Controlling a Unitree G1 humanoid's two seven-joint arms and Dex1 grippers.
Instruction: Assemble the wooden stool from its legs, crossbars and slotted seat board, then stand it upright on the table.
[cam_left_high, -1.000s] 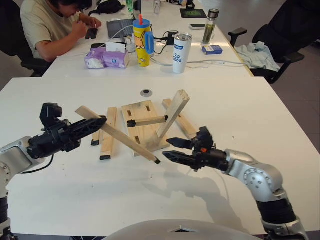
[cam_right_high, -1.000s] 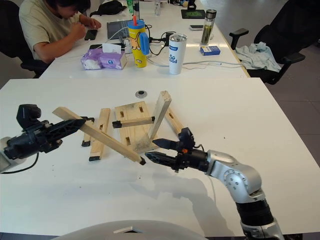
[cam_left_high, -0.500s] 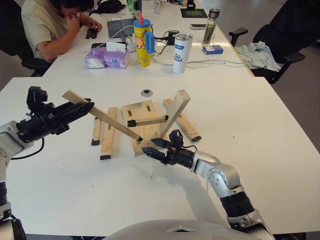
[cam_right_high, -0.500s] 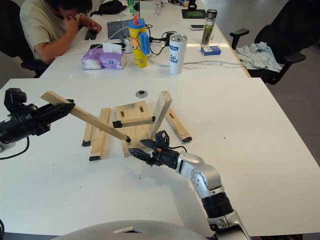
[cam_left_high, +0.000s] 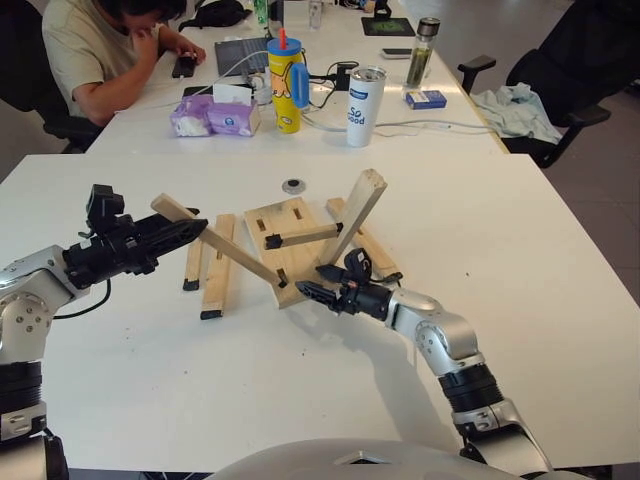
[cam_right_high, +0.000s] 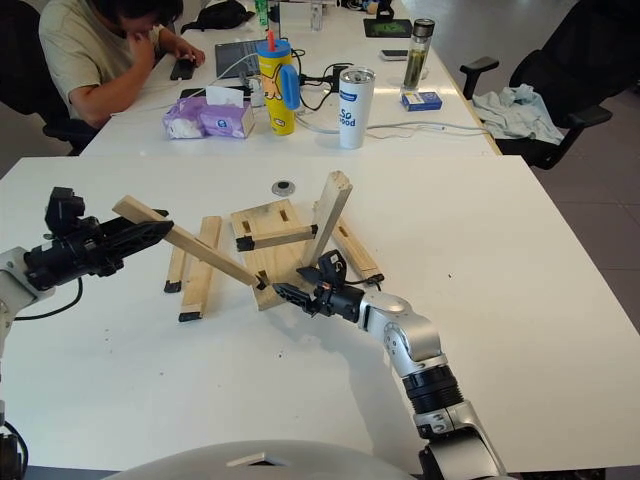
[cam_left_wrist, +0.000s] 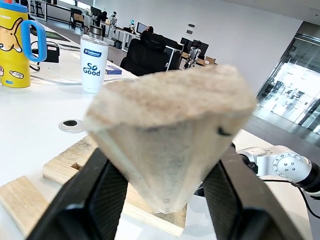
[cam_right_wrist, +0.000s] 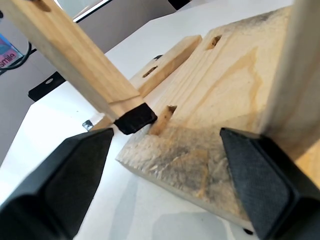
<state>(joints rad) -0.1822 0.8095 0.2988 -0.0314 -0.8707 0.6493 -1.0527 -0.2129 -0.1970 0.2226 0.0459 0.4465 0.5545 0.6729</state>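
Standing on the far white table, left to right: two purple soft packs of tissues; a yellow cartoon-printed cup with a blue handle, a red straw rising from its lid; a white lidded tumbler, contents unseen; a dark slim bottle with a metal cap, contents not discernible.

On the near white table, left to right:

- left gripper: black fingers clamped on either side of a long pale wooden leg near its upper end. The leg slants down to the right; its black-capped lower end rests just beside a slot.
- two loose wooden pieces, lying flat side by side, beneath the slanting leg.
- flat slotted wooden seat board, at the table's middle.
- short wooden crossbar, jutting leftward from a leaning wooden leg that stands on the board.
- right gripper: fingers spread wide, gripping nothing, one either side of the board's near edge, the capped leg end just beside them.
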